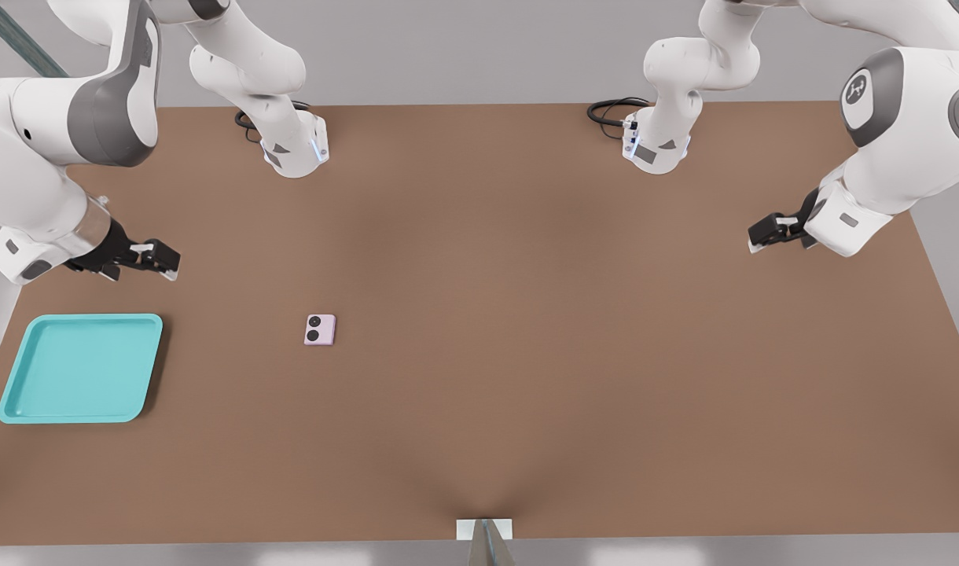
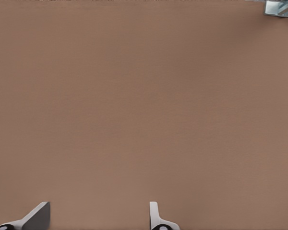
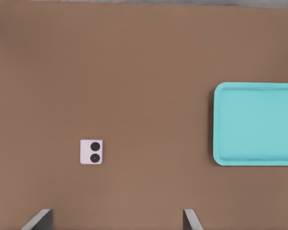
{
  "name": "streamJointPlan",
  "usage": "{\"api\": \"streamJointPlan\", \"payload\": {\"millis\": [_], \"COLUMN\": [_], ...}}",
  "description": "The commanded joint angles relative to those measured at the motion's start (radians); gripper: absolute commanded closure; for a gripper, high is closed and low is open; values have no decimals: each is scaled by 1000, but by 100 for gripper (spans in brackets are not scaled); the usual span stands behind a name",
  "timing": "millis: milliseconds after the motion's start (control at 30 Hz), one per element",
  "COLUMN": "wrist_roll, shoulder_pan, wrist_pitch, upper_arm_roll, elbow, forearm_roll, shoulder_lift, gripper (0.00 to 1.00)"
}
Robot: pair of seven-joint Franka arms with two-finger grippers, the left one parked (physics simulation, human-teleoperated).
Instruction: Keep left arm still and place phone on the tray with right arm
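Note:
The pale pink phone (image 1: 320, 329) lies flat on the brown table, its two black lenses showing; it also appears in the right wrist view (image 3: 91, 152). The empty turquoise tray (image 1: 23, 403) sits near the table's edge at the front view's left, and its rim (image 3: 216, 124) shows in the right wrist view. My working gripper (image 1: 163, 260) hovers above the table just behind the tray, left of the phone and apart from both. It is open, with fingertips (image 3: 40, 218) spread wide and nothing between them.
The brown table (image 1: 527, 354) spans the view. Two arm bases (image 1: 295, 149) with black cables stand along its far edge. The other arm's gripper (image 1: 766, 233) hangs at the front view's right. A small white bracket (image 1: 484, 529) sits at the near edge.

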Motion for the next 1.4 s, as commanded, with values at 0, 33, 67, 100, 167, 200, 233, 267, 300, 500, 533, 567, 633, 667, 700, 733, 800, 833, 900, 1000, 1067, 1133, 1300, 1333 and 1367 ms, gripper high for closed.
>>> {"api": "streamJointPlan", "payload": {"millis": [0, 33, 67, 100, 167, 200, 233, 267, 300, 500, 533, 567, 633, 667, 700, 733, 800, 833, 900, 1000, 1067, 1133, 1300, 1333, 1367], "wrist_roll": [-15, -14, -12, 11, 48, 115, 164, 224, 273, 460, 462, 462, 498, 500, 502, 500, 502, 500, 499, 495, 494, 494, 492, 491, 492], "shoulder_pan": [0, 9, 15, 11, 61, 101, 120, 127, 133, 92, 68, 49, 34, 32, 25, 15, 5, -12, -17, -23, -23, -15, -15, -15, -17], "wrist_pitch": [27, 22, 19, 30, 107, 130, 182, 211, 306, 660, 673, 683, 716, 731, 768, 800, 864, 906, 961, 978, 993, 999, 1001, 999, 1004], "upper_arm_roll": [0, 0, 5, 55, 80, 79, 97, 120, 140, 180, 178, 178, 177, 177, 177, 177, 177, 177, 177, 178, 180, 180, 180, 181, 189], "elbow": [0, 0, 6, 8, 20, 20, 11, -6, -95, -443, -443, -445, -445, -446, -464, -486, -521, -558, -626, -662, -667, -666, -681, -699, -710], "forearm_roll": [2, 1, -1, -7, -11, -13, -8, -8, -8, -5, -4, 25, 28, 21, 19, 18, -15, -16, -22, -22, -22, -22, -42, -44, -44], "shoulder_lift": [-1, 0, 13, 28, 108, 146, 194, 230, 229, 232, 253, 276, 315, 332, 336, 341, 362, 362, 352, 341, 344, 352, 359, 350, 347], "gripper": [0, 0, 0, 0, 0, 0, 0, 0, 0, 0, 0, 0, 0, 0, 0, 0, 0, 0, 0, 0, 0, 0, 0, 0, 0]}}
